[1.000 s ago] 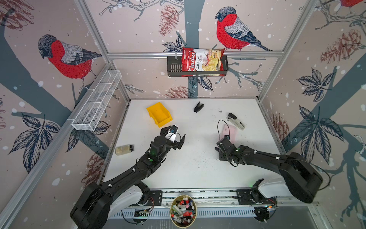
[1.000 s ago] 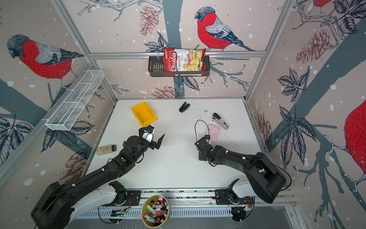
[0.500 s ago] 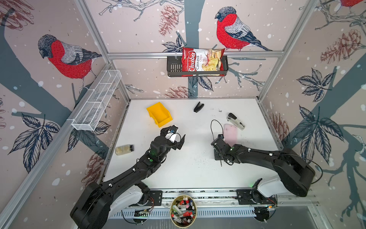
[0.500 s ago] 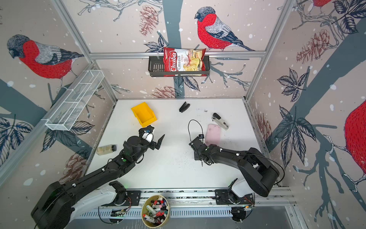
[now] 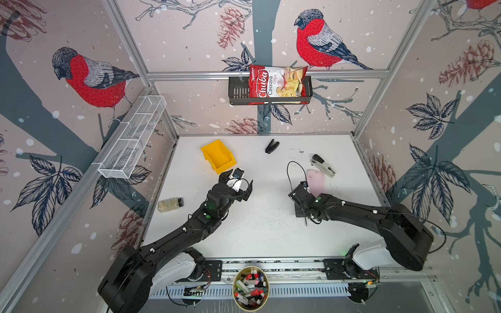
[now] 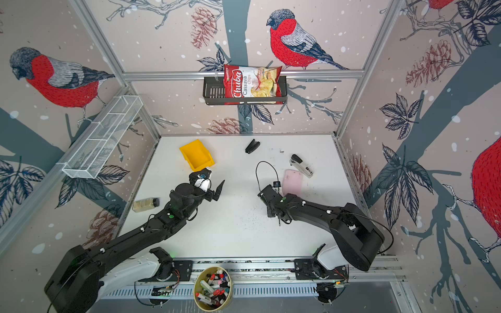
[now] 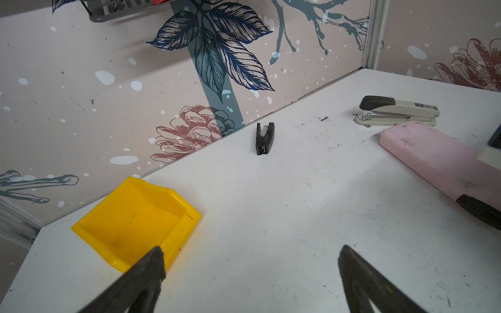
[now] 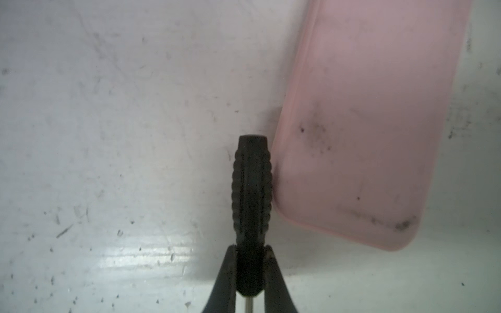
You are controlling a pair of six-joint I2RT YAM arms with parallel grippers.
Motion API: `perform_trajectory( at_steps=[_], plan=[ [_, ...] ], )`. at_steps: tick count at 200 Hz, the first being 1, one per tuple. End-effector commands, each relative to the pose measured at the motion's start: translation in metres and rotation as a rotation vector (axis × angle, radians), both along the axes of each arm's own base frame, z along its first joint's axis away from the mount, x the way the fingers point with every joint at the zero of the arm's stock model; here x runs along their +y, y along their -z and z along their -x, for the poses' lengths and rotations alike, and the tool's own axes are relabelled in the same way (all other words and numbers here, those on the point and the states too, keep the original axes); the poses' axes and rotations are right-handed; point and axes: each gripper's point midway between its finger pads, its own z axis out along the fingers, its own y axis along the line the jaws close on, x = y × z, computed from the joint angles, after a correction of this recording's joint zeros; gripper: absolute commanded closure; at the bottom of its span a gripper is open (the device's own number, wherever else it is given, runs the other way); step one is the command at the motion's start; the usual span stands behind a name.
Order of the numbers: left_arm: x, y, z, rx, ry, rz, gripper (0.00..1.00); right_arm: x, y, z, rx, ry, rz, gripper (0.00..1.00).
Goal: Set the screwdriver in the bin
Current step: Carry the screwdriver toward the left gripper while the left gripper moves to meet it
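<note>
My right gripper (image 8: pixel 250 248) is shut on the black ribbed handle of the screwdriver (image 8: pixel 252 189), low over the white table, close beside the pink case (image 8: pixel 366 122). In both top views the gripper body hides the handle, and only the thin shaft (image 5: pixel 305 220) (image 6: pixel 278 221) sticks out toward the front edge. The yellow bin (image 5: pixel 218 155) (image 6: pixel 196 155) (image 7: pixel 130 222) sits empty at the back left. My left gripper (image 5: pixel 237 182) (image 6: pixel 208 181) (image 7: pixel 251 250) hangs open just in front of the bin, holding nothing.
A small black stapler (image 5: pixel 271 146) lies at the back, and a grey stapler (image 5: pixel 322 165) behind the pink case (image 5: pixel 315 181). A small bottle (image 5: pixel 170 204) lies at the left edge. A cup of markers (image 5: pixel 251 287) stands in front. A wire basket (image 5: pixel 132 138) and a chips rack (image 5: pixel 271 86) hang on the walls.
My right gripper has closed on the screwdriver's handle and shifted a little left, away from the pink case. The left arm has moved slightly toward the back.
</note>
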Motion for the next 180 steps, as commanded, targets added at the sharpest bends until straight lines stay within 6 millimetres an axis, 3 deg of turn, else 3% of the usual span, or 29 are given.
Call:
perform_trajectory(
  at_steps=[1, 52, 111, 139, 180],
  plan=[
    [0.001, -0.008, -0.003, -0.023, -0.011, 0.017, 0.02, 0.004, 0.008, 0.005, 0.064, -0.027, -0.012, 1.0],
    [0.001, -0.012, -0.001, -0.019, -0.013, 0.044, 0.02, 0.018, 0.0, 0.004, 0.004, -0.068, -0.061, 1.0],
    [-0.013, -0.028, -0.009, 0.02, 0.013, 0.134, 0.02, 0.035, -0.039, -0.011, -0.107, -0.137, -0.078, 1.0],
    [-0.021, -0.046, -0.012, 0.009, 0.038, 0.176, 0.02, 0.041, -0.068, -0.028, -0.202, -0.121, -0.093, 1.0],
    [-0.04, -0.056, -0.024, 0.092, 0.076, 0.175, 0.01, 0.051, -0.117, -0.049, -0.382, -0.142, -0.162, 1.0]
  ],
)
